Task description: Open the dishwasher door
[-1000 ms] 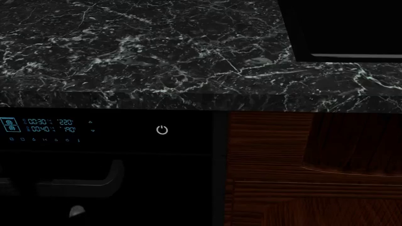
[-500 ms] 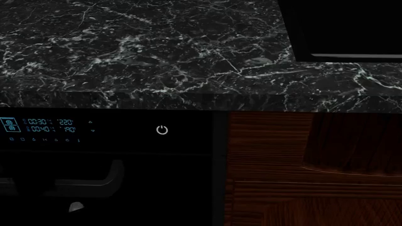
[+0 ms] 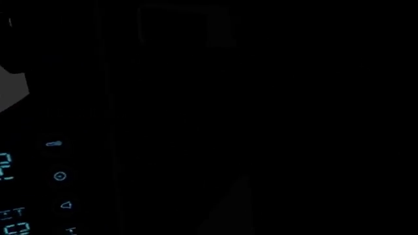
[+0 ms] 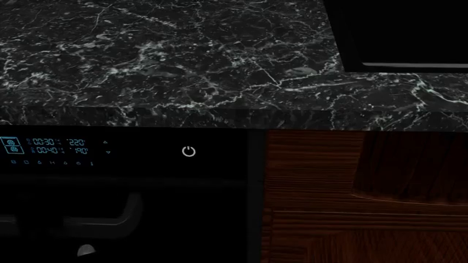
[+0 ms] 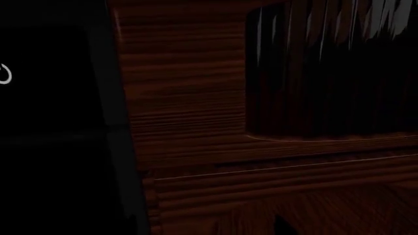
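The dishwasher door is a glossy black panel under the counter at the left of the head view. Above it are cyan digits and a white power symbol. Its dark-grey bar handle runs across the lower left. A small light-grey piece shows just below the handle, probably part of my left gripper; its jaws are hidden in the dark. The left wrist view is almost black, with cyan symbols at one edge. The right wrist view shows the door's black edge beside wood. My right gripper's dark fingertips just show at its bottom edge.
A black marble countertop overhangs the dishwasher. A black basin sits at the back right. Reddish-brown wood cabinet fronts stand right of the dishwasher and fill most of the right wrist view.
In the head view the bar handle has shifted a little lower. The light-grey piece below it first rose slightly, then dropped lower.
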### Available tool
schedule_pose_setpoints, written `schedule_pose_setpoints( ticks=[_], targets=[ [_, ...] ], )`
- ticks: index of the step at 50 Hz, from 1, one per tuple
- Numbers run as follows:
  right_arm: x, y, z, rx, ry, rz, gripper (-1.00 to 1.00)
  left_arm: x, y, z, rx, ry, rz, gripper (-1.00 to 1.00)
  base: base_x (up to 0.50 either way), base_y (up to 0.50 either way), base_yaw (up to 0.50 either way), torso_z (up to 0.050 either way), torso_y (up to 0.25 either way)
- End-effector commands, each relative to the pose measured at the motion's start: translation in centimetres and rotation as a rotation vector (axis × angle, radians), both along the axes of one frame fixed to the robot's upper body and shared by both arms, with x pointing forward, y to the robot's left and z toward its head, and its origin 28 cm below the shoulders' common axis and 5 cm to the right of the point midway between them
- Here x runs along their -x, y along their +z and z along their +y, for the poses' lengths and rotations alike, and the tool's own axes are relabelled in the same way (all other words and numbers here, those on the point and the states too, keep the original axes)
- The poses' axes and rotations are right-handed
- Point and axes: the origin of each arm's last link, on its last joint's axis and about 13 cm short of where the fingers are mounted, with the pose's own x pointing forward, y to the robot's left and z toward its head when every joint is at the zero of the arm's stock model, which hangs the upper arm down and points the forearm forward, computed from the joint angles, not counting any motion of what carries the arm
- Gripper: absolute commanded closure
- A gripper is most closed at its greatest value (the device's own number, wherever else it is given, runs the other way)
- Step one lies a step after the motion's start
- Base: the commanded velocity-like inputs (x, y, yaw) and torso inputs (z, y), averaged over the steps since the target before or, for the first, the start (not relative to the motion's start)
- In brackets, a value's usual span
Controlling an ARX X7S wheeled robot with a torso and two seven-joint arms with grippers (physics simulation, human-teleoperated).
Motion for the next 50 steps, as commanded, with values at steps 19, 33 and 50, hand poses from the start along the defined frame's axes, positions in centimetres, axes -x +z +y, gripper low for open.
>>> schedule_pose_setpoints(
  ticks=[19,33,50],
  targets=[
    [0.2,1.1,-2.0,0.0,-0.093,-0.034,-1.0,5.2,0.6,-0.4,0.093,-0.041,0.11,1.0,0.0,0.0,0.0,0.0,0.0],
    [0.2,0.9,-2.3,-0.006,-0.103,-0.037,-1.0,9.4,0.4,-0.4,0.126,-0.018,0.158,1.0,0.0,0.0,0.0,0.0,0.0],
    [0.4,1.0,-2.6,-0.008,-0.119,-0.043,-1.0,13.7,-0.8,-0.7,0.164,-0.004,0.198,1.0,0.0,0.0,0.0,0.0,0.002]
  ],
)
